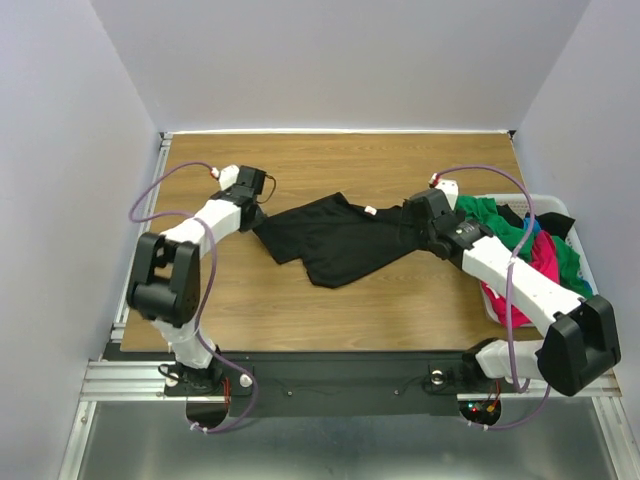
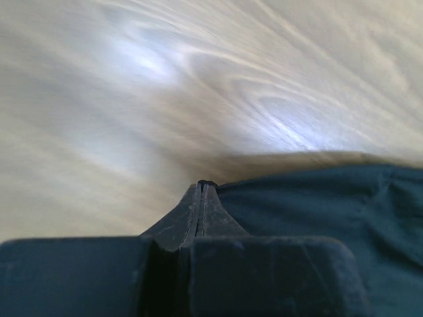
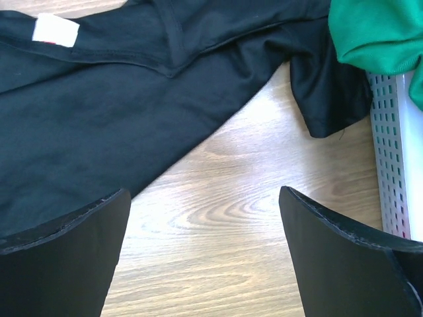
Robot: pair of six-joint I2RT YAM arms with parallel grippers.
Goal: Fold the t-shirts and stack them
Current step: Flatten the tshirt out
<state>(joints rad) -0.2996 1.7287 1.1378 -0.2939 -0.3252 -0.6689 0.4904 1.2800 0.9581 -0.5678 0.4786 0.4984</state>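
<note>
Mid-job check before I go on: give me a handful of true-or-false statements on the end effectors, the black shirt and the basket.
1. The left end effector is shut. True.
2. The black t-shirt lies on the table between the two arms. True.
3. The right end effector is clamped on the black t-shirt. False: its jaws stand open over bare table, holding nothing.
4. The black t-shirt is neatly folded. False: it lies spread out and rumpled.
5. The white basket is empty. False: a green t-shirt and a pink t-shirt lie in it.
</note>
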